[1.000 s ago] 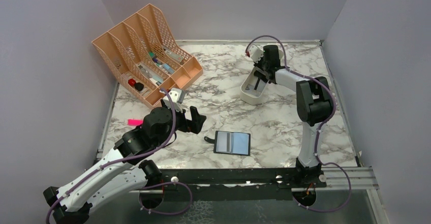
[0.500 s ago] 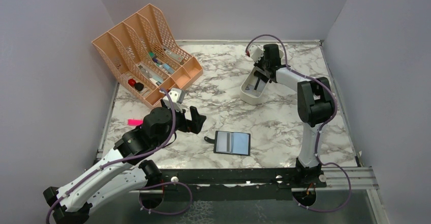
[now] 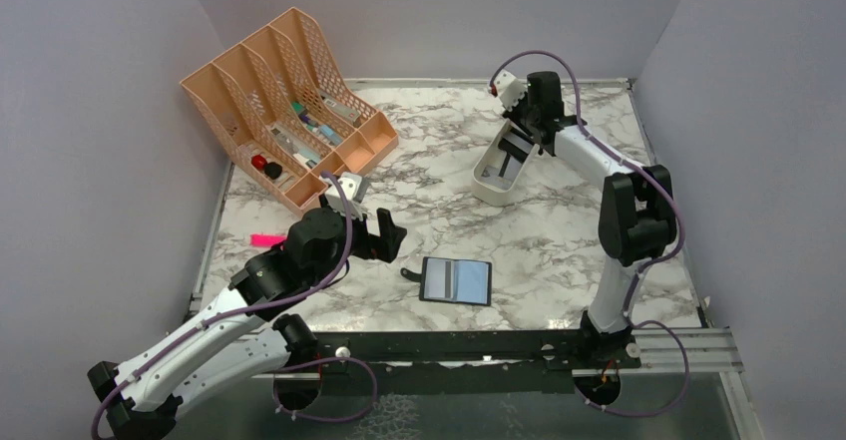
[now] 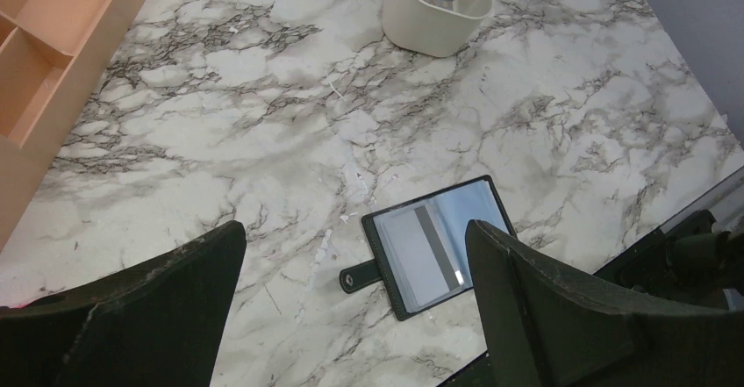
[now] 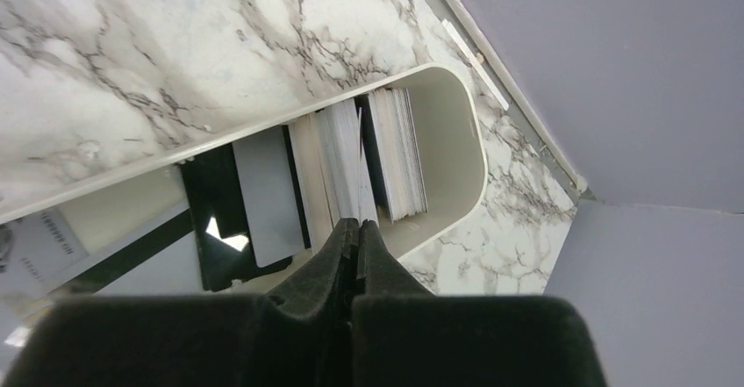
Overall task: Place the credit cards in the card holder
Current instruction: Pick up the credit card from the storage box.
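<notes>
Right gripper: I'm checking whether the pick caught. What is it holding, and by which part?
The right gripper looks shut on one pale card, pinched by its near edge, standing among others in the white bin.

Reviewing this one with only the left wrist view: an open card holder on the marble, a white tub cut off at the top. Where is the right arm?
Observer: In the top view, the right tool reaches into that white tub at the far side of the table.
Operator: Open or shut?
Observer: Shut. Its own camera shows the jaws pressed together, tips at the edge of a pale stack of credit cards standing in the tub. Whether one is pinched, I cannot tell.
Operator: Anything else in there?
Observer: A second stack stands beside the first, and a grey card lies next to a dark one.
</notes>
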You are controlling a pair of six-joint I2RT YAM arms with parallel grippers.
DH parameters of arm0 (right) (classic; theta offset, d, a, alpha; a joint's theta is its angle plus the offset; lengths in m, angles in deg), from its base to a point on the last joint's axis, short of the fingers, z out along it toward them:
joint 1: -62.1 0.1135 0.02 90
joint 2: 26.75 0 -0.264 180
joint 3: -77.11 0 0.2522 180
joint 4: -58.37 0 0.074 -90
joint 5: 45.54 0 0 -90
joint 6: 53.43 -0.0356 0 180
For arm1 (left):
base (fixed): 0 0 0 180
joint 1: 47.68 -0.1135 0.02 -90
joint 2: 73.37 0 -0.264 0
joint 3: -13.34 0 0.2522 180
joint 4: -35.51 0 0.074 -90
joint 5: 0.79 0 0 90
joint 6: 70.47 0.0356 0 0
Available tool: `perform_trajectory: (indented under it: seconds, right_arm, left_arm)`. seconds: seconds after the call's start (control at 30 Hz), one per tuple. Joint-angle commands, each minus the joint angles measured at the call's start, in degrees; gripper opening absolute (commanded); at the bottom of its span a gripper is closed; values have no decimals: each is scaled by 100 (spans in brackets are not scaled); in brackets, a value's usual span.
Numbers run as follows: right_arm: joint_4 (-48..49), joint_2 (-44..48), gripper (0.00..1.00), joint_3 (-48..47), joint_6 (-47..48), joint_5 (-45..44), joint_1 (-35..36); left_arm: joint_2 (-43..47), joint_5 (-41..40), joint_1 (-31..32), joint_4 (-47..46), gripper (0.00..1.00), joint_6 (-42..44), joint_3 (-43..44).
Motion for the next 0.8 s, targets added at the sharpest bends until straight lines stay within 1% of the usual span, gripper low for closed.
perform_trajectory:
  seconds: [0.0,0.17,0.27,0.43,0.57,0.63,0.7,0.77]
  right_arm:
    - [-581,598,1,-203,-630,670,78]
    - [-1204,1151,1,-421,-1839,1454,116]
    - [-1164,1663,1,-177,-2814,2169,134]
    - [-486,2649,1,773,-4614,3417,173]
    - [-268,3259,1,1456,-5863,4159,177]
    - [156,3615,1,1997,-6491,4638,182]
    - [812,4076,1,2749,-7325,5039,182]
    - [1494,4400,1,3343,-8030,5315,182]
  left_arm:
    - [-23,-164,-22,-37,99,-46,-62]
    - [-18,-129,-17,-45,99,-188,-135]
    - [-8,28,-23,-82,96,-411,-190]
    - [6,528,-20,-384,87,-1085,-161]
    - [16,833,-17,-1055,77,-1684,-193]
    - [-19,1086,-22,-1527,73,-1920,-291]
    - [-99,1417,-21,-2059,69,-2097,-375]
    - [-281,1664,-21,-2361,65,-2117,-289]
